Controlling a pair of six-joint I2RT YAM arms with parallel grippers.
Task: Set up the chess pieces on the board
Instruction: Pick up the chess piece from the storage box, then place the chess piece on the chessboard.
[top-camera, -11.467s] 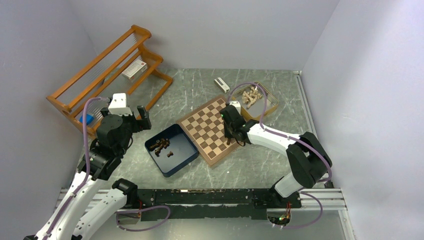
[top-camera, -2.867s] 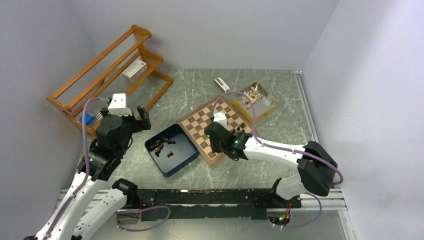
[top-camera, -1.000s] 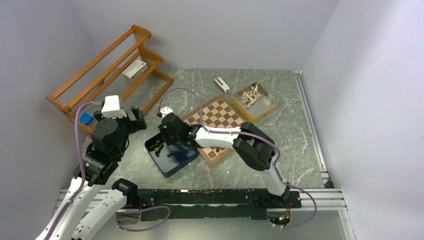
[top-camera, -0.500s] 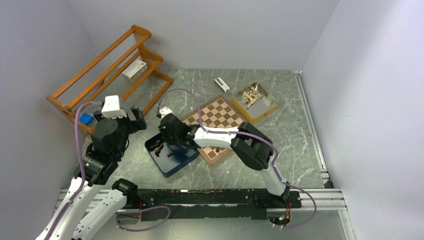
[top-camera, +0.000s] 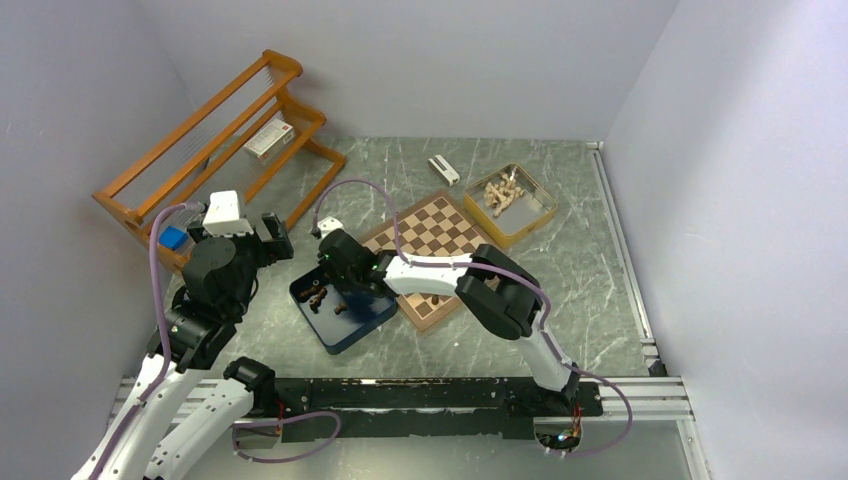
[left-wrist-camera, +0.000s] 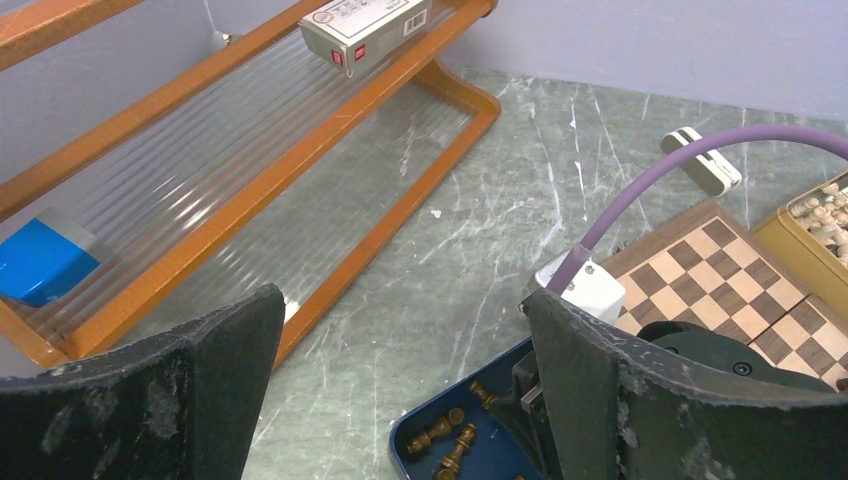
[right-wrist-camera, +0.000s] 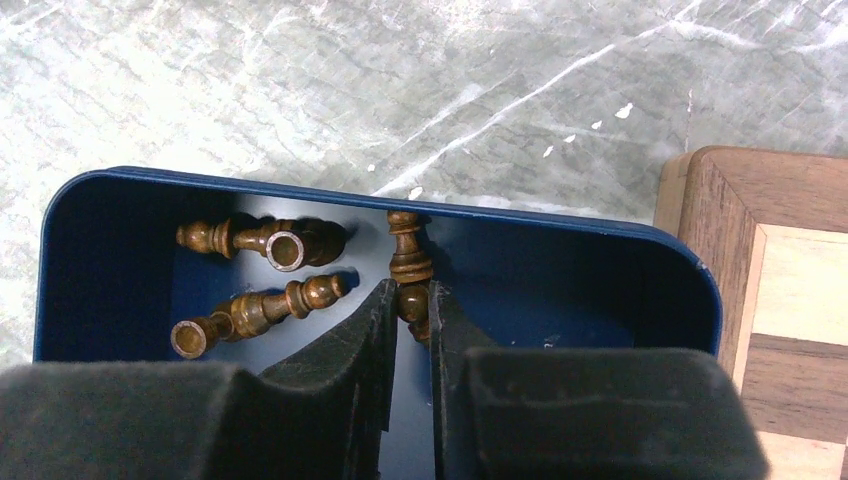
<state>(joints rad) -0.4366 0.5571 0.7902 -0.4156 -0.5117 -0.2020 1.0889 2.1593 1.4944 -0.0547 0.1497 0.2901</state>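
My right gripper (top-camera: 340, 293) reaches down into the dark blue box (top-camera: 352, 325). In the right wrist view it (right-wrist-camera: 410, 292) is shut on a dark brown chess piece (right-wrist-camera: 405, 250) that lies against the box's far wall. Four more dark pieces (right-wrist-camera: 258, 310) lie to its left in the box, and they also show in the left wrist view (left-wrist-camera: 452, 440). The chessboard (top-camera: 432, 240) lies just right of the box; its corner shows in the right wrist view (right-wrist-camera: 780, 250). My left gripper (top-camera: 272, 235) is open and empty, held above the table left of the box.
A gold tin of pale beige pieces (top-camera: 510, 198) stands behind the board on the right. An orange wooden rack (top-camera: 215, 145) holds a small carton (top-camera: 268, 138) and a blue block (top-camera: 172, 238) at back left. A small white object (top-camera: 444, 170) lies behind the board.
My right arm has swung left from the board to the blue box and lowered into it, its fingers now closed on a dark piece. The left arm has shifted slightly.
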